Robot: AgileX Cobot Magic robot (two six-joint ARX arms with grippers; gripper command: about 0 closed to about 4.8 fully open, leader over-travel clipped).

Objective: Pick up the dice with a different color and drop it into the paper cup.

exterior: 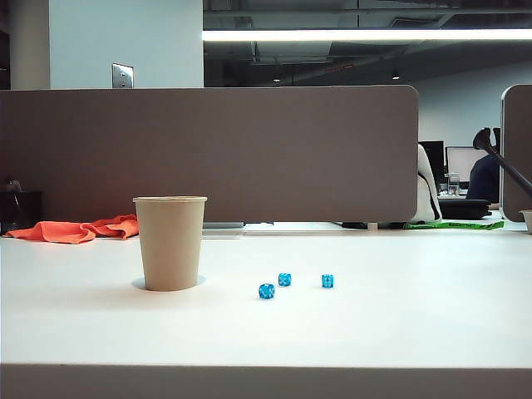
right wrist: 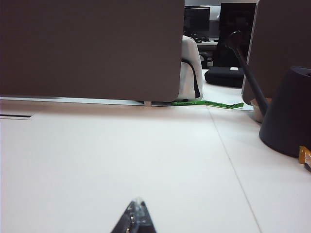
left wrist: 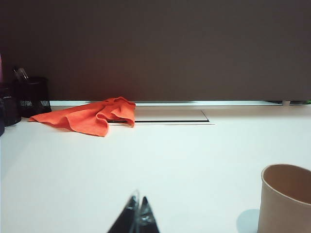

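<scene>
Your paper cup (exterior: 170, 243) stands upright, mouth up, on the bench (exterior: 374, 324); left end effector (left wrist: 137, 209) and right end effector (right wrist: 136, 212) are both closed, empty.

Black, glossy, tapered end effector (left wrist: 137, 216) tips

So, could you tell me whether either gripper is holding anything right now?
Nothing is held: the left gripper and right gripper are shut and empty above the table.
</scene>
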